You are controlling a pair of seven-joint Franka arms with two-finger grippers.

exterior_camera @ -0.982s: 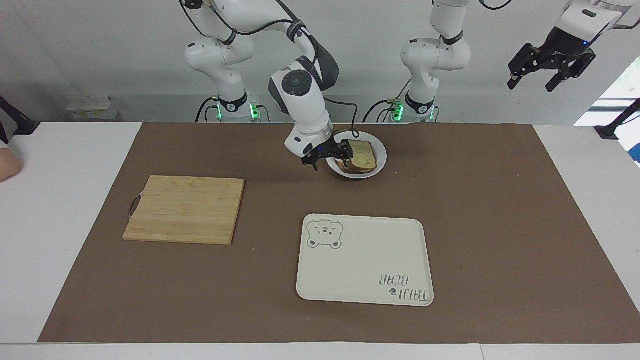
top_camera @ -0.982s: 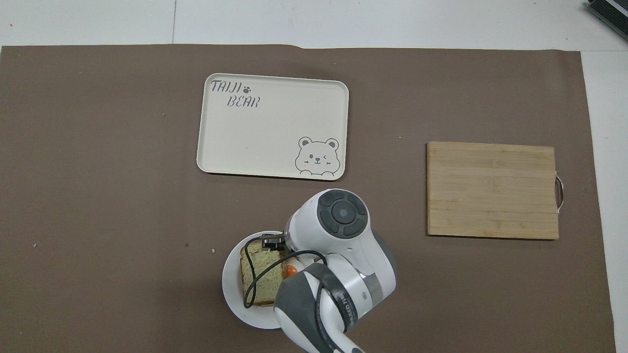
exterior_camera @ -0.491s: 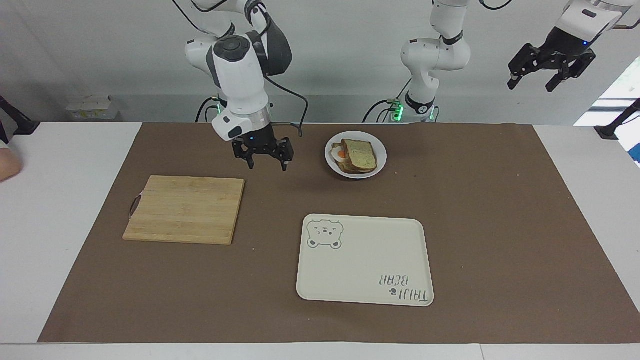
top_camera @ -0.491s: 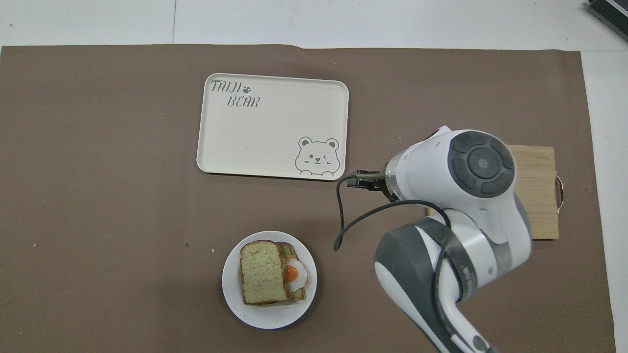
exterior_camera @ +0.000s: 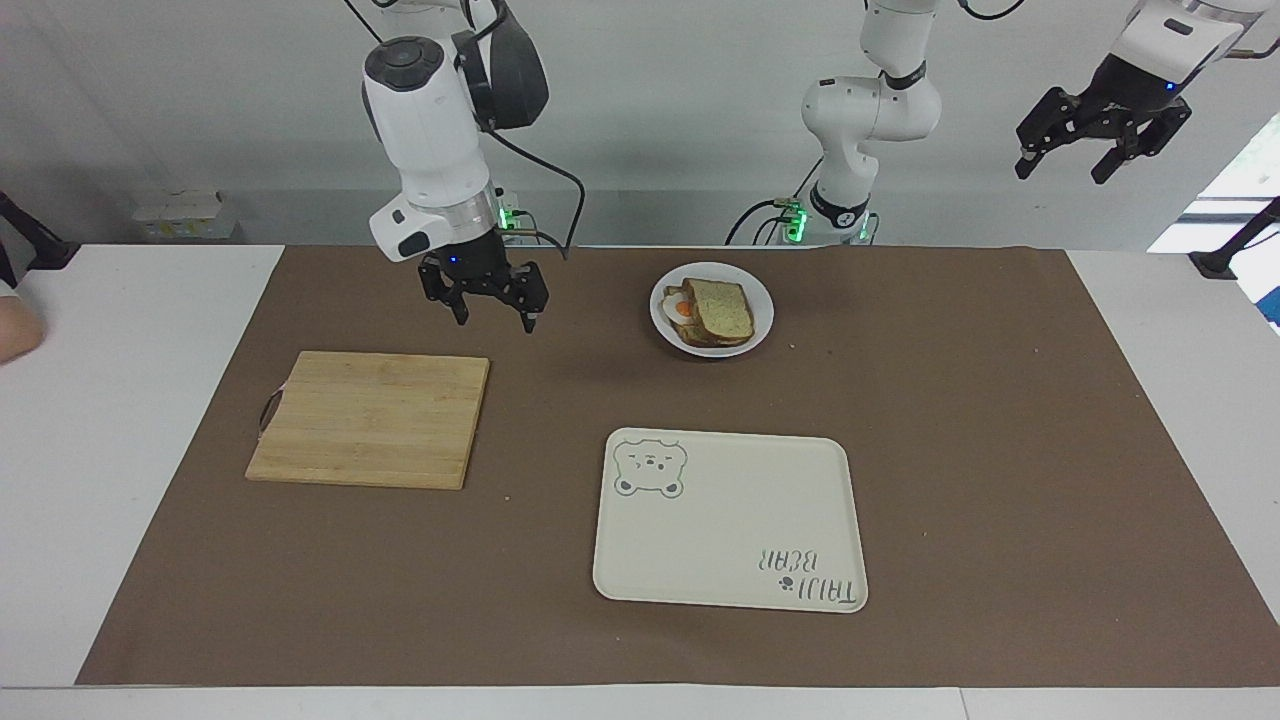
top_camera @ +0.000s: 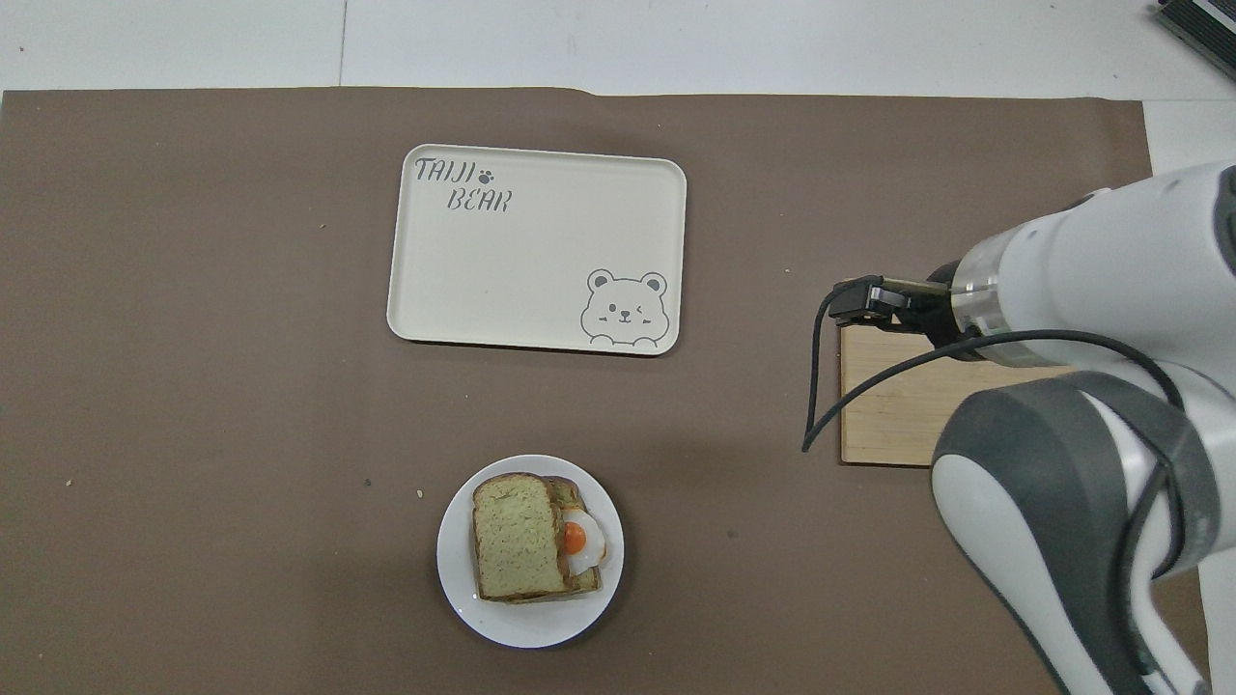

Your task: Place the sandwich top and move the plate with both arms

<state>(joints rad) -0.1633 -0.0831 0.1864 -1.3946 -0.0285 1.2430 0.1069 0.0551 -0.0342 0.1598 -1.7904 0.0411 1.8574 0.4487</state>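
With sandwich top set on plate, my right gripper and left gripper hang apart, empty; plate move remains.

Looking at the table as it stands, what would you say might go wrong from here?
1. The pale speckled bread slice sits off-centre on the egg toast, so it may slide when the small round white plate is lifted.
2. The plate's low rim offers the open right gripper and the waiting open left gripper little to hold; uneven lifting may tilt it.
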